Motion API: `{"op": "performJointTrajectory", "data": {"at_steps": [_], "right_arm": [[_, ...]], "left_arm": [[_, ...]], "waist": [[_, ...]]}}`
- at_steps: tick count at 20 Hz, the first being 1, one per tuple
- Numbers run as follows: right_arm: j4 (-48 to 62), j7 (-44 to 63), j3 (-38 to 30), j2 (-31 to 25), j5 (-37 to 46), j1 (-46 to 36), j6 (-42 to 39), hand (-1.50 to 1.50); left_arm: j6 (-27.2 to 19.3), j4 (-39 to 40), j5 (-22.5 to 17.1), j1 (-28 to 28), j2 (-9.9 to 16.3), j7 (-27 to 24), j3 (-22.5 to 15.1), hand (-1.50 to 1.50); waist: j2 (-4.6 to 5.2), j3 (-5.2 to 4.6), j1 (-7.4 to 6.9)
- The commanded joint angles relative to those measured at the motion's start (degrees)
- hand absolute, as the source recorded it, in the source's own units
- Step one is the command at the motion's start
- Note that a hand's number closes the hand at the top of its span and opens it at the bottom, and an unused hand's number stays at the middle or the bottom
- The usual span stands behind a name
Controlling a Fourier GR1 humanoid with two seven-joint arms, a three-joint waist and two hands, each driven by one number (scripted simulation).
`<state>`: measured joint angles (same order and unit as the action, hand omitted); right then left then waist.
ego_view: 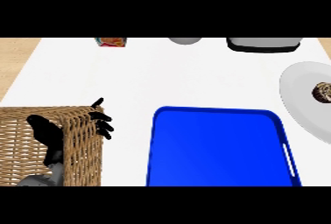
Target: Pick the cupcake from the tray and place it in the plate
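The cupcake [322,92], brown with a pale swirl, lies on the white plate [301,100] at the right edge of the head view, partly cut off by the frame. The blue tray [216,148] sits at the lower middle with nothing on it. My left hand [48,131] shows at the lower left, over a wicker basket, its fingers [102,124] relaxed and spread past the basket's right rim, holding nothing. My right hand does not show.
A wicker basket [26,148] fills the lower left corner. At the counter's far edge stand a small red and teal box [112,42], a grey round object [185,40] and a grey appliance with a black base [264,44].
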<state>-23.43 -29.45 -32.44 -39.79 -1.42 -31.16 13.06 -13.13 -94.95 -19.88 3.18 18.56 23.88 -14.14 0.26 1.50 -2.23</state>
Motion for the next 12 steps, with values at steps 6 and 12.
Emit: {"op": "performJointTrajectory", "data": {"at_steps": [6, 12], "right_arm": [[6.0, -7.4, -2.6, -4.5, -3.8, 6.3, -20.2, -1.5], [7.3, -12.9, -2.0, -8.1, -3.5, 13.6, -31.5, -1.5]], "left_arm": [[1.7, 7.5, 2.4, -3.9, -1.7, -8.7, 0.1, 0.0], [-0.2, 6.9, 3.6, -3.6, -2.6, -7.3, -0.4, 0.0]], "waist": [[0.39, -1.34, 1.61], [0.12, -1.36, 2.41]]}}
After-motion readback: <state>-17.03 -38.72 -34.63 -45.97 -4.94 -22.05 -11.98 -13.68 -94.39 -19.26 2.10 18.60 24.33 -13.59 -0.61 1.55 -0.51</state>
